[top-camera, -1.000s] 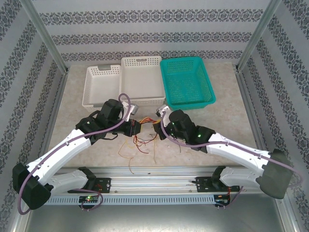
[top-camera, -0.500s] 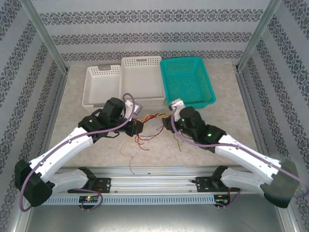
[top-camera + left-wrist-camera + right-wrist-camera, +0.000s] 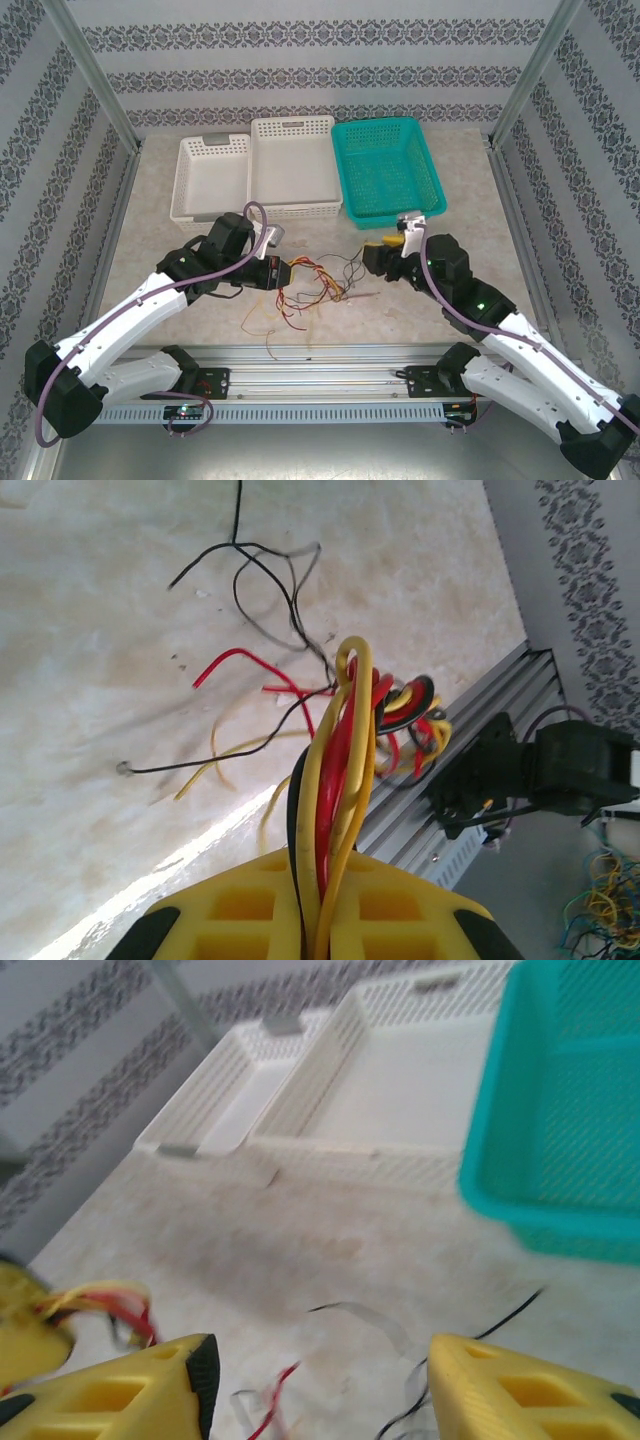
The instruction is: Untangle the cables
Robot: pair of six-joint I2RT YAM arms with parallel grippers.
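The cables [image 3: 318,280] are a tangle of thin red, yellow, orange and dark wires lying on the table between the two arms. My left gripper [image 3: 282,272] is shut on one end of the bundle; in the left wrist view, yellow, red and black strands [image 3: 330,810] are pinched between its yellow fingers [image 3: 400,910]. Loose black and red ends [image 3: 250,660] trail onto the table beyond. My right gripper [image 3: 371,260] stands just right of the tangle, partly open [image 3: 320,1390], with only a black wire [image 3: 505,1322] and a red end [image 3: 282,1380] on the table below it.
Three baskets line the back of the table: a small white one [image 3: 210,150], a larger white one [image 3: 292,128] and a teal one [image 3: 388,125]. A metal rail [image 3: 330,355] runs along the near edge. A few stray yellow wires [image 3: 262,318] lie near the rail.
My right arm has swung to the right, away from the left gripper. The wires that were stretched between the two grippers now sag loose on the table. The left gripper has shifted slightly.
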